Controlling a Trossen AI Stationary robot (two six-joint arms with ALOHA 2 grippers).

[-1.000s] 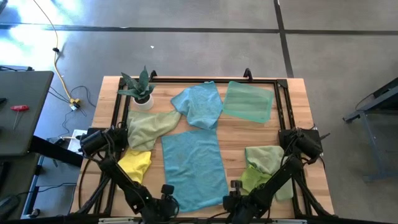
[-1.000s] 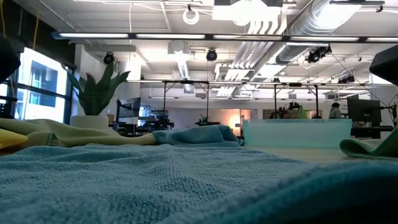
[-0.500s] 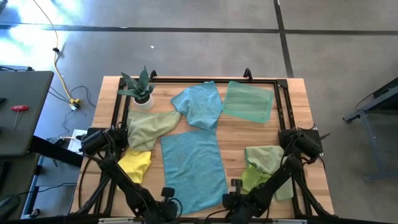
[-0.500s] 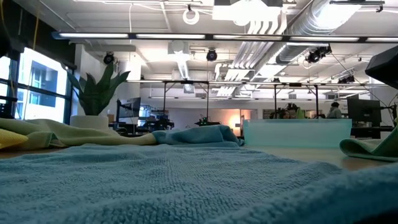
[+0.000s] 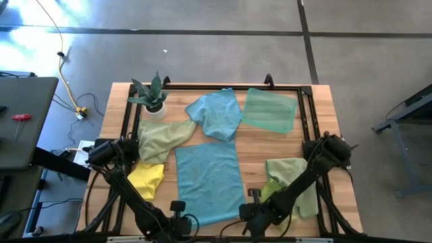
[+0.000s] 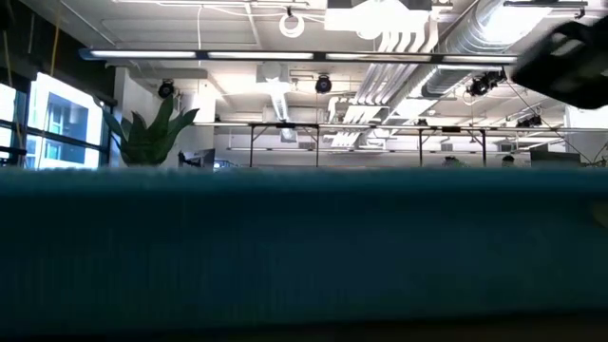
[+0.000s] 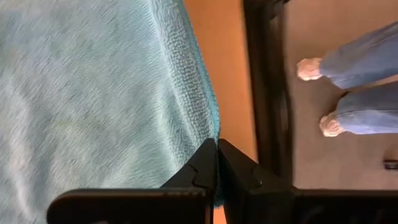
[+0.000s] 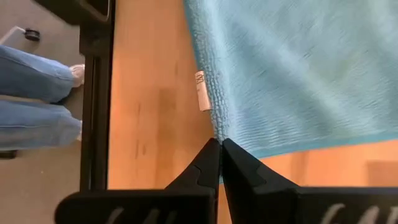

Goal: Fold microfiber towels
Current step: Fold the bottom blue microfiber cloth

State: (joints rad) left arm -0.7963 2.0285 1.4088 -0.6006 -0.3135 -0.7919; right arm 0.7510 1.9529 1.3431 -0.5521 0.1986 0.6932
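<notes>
A large blue microfiber towel [image 5: 208,177] lies spread in the table's middle, and its near edge is raised so that it fills the low view [image 6: 304,252]. My left gripper [image 5: 179,213] is shut at its near left corner. My right gripper [image 5: 250,203] is shut at its near right corner. Other towels lie around it: light blue [image 5: 216,113], mint green [image 5: 270,111], sage green [image 5: 160,139], yellow [image 5: 146,179] and lime green [image 5: 290,181]. My left gripper pinches the blue towel's near left corner [image 7: 211,132] between its two fingers, from above. That corner is raised off the table, while the far part lies flat. My right gripper pinches the near right corner [image 8: 217,132] between its two fingers, just below a white tag [image 8: 202,98], coming from above. The corner is raised and the rest lies on the wood.
A potted plant [image 5: 152,96] stands at the far left corner. A black frame [image 5: 305,108] runs around the table top. A person's legs in jeans [image 7: 357,81] stand on the floor beside the table's near edge.
Both grippers have shut on the blue towel's near corners and gone up, a little toward the far edge. The towel's near edge has lifted off the table and now stands in front of the low camera; the far part has stayed flat.
</notes>
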